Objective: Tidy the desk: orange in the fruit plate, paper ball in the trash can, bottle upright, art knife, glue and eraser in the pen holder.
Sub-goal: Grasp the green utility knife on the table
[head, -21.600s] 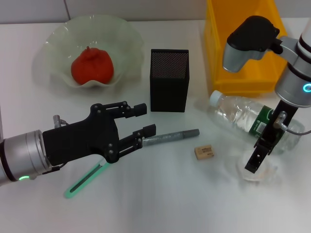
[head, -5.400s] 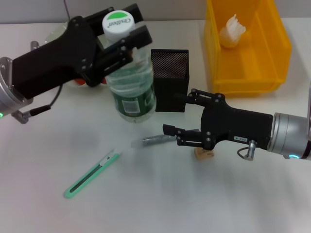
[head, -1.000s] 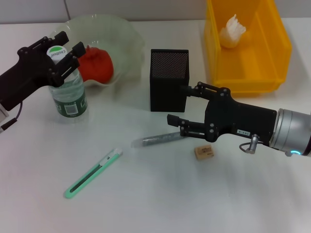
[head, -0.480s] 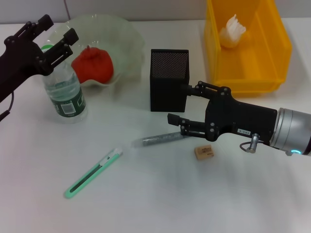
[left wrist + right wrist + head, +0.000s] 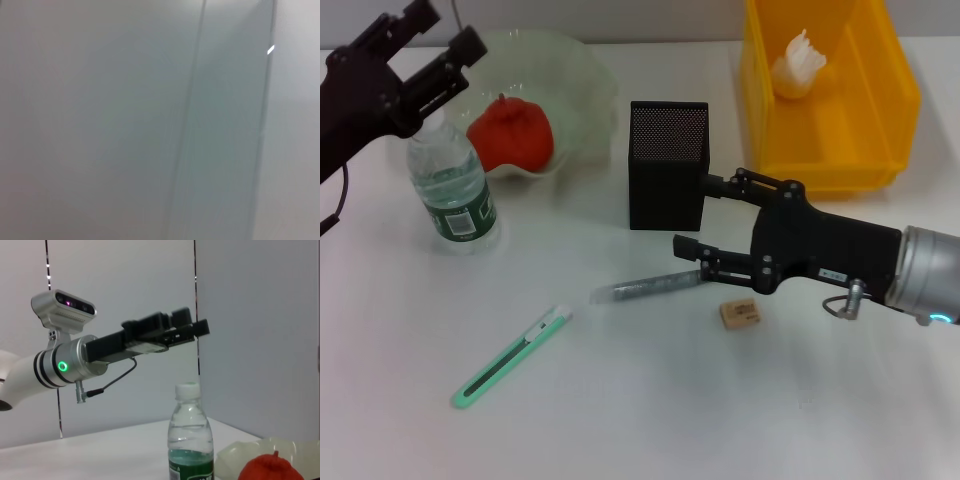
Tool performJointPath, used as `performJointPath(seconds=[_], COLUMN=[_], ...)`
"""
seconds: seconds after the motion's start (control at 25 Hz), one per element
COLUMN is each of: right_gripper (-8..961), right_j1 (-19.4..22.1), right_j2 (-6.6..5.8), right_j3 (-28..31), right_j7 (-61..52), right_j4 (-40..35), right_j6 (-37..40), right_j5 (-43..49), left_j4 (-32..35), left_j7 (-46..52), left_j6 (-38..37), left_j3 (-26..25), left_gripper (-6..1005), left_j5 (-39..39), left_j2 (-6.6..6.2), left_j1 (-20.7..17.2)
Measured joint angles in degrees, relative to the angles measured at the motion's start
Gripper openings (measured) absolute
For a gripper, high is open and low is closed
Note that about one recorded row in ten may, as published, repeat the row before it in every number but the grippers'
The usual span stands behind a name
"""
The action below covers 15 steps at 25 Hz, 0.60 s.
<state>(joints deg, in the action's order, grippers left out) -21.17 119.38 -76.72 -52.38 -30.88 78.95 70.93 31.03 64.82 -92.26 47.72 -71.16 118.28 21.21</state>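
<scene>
White desk [image 5: 650, 420] is seen with the bottle [image 5: 453, 185] upright beside the plate [image 5: 575, 90]. The left gripper [image 5: 432, 45] is held spread and empty above the cap. The right gripper [image 5: 705, 215], open and empty, is placed at the glue [image 5: 645, 288], whose long axis points from it toward the knife [image 5: 510, 358]. The eraser [image 5: 739, 313] lies just beside, below the holder [image 5: 667, 165].
</scene>
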Motion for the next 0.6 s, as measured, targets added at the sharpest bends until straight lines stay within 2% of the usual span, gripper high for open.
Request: performJointPath(seconds=[0.24, 0.36, 0.4, 0.6], right_gripper=[767, 767, 767, 767], right_j1=[1.7, 2.7, 3.1, 3.7], right_j2=[-0.11, -0.18, -0.19, -0.2], right_j3=[1.3, 1.5, 1.5, 1.5], right_j7=[-0.2, -0.2, -0.2, -0.2], right_j4=[-0.9, -1.5, -1.7, -1.7], right_j6=[1.7, 2.4, 2.8, 3.6], right_j5=[0.3, 0.4, 0.4, 0.5], left_j4=[3.6, 6.7, 7.0, 5.3], left_j7=[2.1, 2.1, 2.2, 2.2], left_j6=[-6.1, -10.3, -10.6, -7.8], left_j3=[4.2, 11.9, 14.9, 17.7], left_gripper=[762, 761, 761, 759], left_j5=[-3.1, -7.7, -9.4, -14.3], left_j2=[-0.08, 0.02, 0.07, 0.32], left_j1=[0.2, 0.9, 1.5, 3.5])
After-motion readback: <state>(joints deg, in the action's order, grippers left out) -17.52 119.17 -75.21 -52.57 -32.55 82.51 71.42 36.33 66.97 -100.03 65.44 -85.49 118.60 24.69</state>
